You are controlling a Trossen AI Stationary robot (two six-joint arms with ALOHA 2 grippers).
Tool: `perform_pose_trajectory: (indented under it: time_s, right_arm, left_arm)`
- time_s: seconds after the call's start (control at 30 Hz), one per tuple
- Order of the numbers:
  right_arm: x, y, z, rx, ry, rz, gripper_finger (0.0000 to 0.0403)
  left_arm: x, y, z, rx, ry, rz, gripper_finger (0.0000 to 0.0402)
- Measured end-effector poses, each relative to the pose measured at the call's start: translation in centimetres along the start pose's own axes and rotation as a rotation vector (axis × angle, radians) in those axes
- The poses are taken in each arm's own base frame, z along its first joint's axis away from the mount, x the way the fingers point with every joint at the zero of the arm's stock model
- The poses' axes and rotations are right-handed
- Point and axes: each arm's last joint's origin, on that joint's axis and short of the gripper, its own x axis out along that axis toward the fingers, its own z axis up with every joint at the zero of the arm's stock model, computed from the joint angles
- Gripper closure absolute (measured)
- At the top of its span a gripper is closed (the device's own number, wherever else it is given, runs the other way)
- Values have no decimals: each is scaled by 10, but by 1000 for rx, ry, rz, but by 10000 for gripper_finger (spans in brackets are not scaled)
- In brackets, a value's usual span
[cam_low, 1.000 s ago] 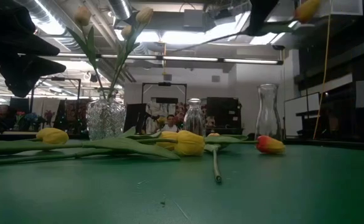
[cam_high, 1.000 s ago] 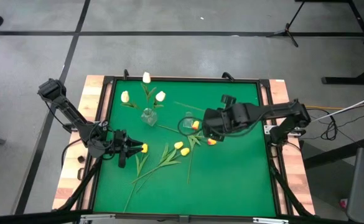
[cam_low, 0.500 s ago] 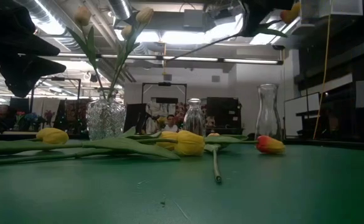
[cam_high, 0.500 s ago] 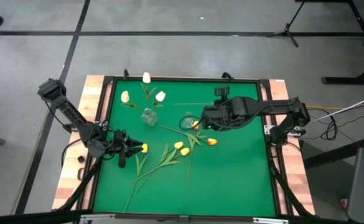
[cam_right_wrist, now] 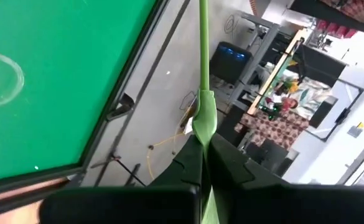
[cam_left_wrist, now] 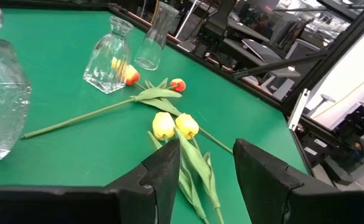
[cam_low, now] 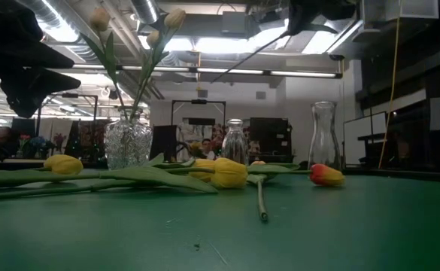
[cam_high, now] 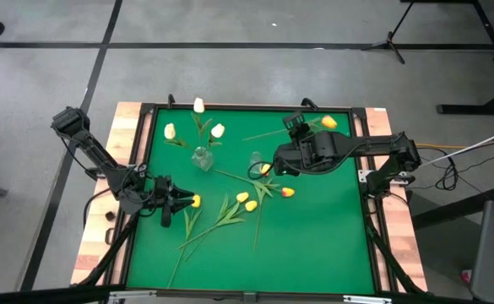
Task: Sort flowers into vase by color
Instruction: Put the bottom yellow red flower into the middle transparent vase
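Observation:
My right gripper point(cam_high: 294, 127) hovers over the table's far right part, shut on a tulip with an orange-yellow head point(cam_high: 328, 122). Its stem point(cam_high: 259, 135) reaches toward the table's left. My left gripper point(cam_high: 179, 201) waits open near the table's left edge, above a loose yellow tulip point(cam_high: 196, 201). Three white tulips point(cam_high: 198, 105) stand in a cut-glass vase point(cam_high: 202, 158). A small flask point(cam_left_wrist: 110, 59) stands empty beside an orange-yellow bud. Two yellow tulips point(cam_high: 247, 201) and an orange-red one point(cam_high: 287, 192) lie flat on the mat. My right gripper pinches the tulip's green stem point(cam_right_wrist: 202, 118) between its two fingers point(cam_right_wrist: 188, 163), which lie across it. The hold is nearer the head than the stem's free end. The tulip is lifted clear of the table and lies roughly level.
A tall clear carafe point(cam_left_wrist: 157, 37) stands beside the flask near the table's middle. A raised black frame point(cam_high: 247, 108) rims the green mat. The near half of the mat point(cam_high: 314, 245) has free room. A person sits far off in the room point(cam_low: 207, 150).
My right gripper has moved from above the flask toward the table's far edge and has turned, staying shut on the stem. The held tulip swung with it: its head now points toward the far right corner and its stem toward the left.

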Motion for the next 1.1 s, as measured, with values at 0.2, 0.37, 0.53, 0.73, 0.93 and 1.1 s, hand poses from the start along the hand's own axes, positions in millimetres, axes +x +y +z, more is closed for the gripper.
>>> perform_pose_trajectory:
  time_s: [0.2, 0.37, 0.53, 0.73, 0.93, 1.1]
  right_arm:
    - [3, 4, 2, -103, 15, 1, 384]
    - [8, 11, 4, -184, 32, 12, 384]
    - [14, 20, 7, -224, 52, 26, 383]
    - [13, 30, 12, -280, 49, 34, 383]
    - [12, 32, 12, -344, 42, 39, 382]
    - [13, 32, 12, -379, 42, 41, 382]
  left_arm:
    - [0, 4, -3, -21, 7, 37, 254]
    - [0, 4, -3, -25, 3, 46, 254]
    - [0, 5, -3, -25, -7, 55, 254]
    - [0, 5, -2, -24, -23, 70, 254]
    - [0, 5, -2, -23, -33, 81, 254]
    - [0, 6, -2, -21, -34, 83, 254]
